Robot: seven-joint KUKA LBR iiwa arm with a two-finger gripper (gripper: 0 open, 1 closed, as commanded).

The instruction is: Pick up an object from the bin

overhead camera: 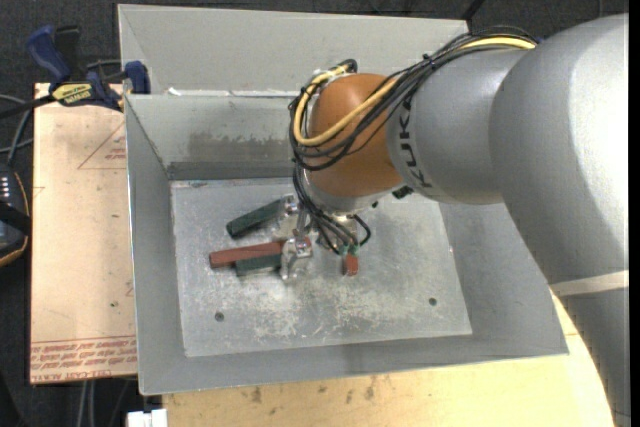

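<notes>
Camera view: claw (296,257) low over bin (330,315) floor, at right end of red-brown bar (240,257) lying flat mid-bin. Dark green bar (255,217) near, behind. Claw spread or pinching: cannot tell. Bar end likely chosen for clear access.

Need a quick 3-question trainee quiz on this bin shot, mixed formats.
1. True or false: the gripper is by the right end of the reddish-brown bar, as the camera sees it.
2. Which lies nearer the back wall of the bin: (a) the dark green bar or (b) the reddish-brown bar?
3. Fill in: the wrist cover above the gripper is ____ in colour.
Key: 1 true; 2 a; 3 orange.
</notes>
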